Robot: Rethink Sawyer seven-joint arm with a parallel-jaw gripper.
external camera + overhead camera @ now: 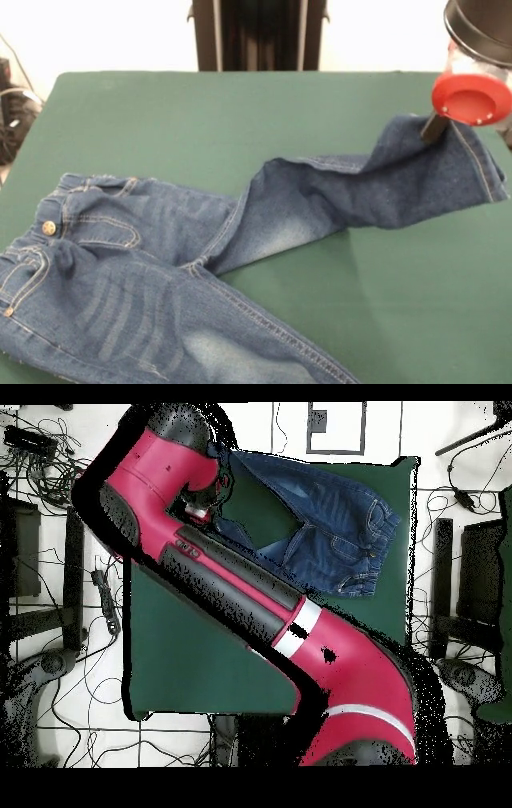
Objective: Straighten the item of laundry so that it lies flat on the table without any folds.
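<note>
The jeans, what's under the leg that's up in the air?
Under the lifted leg of the jeans there is only green table. The pincer grips the cuff from above. One of its tips shows in front of the denim, below the red disc.

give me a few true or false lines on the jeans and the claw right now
1. The claw grips the cuff of one leg of the jeans. True.
2. The gripped cuff lies flat on the table. False: it is lifted off the surface.
3. The waistband with the brass button lies at the left of the front view. True.
4. The jeans are folded in half, one leg on top of the other. False: the legs spread apart in a V.
5. The jeans are red. False: they are blue denim.
</note>
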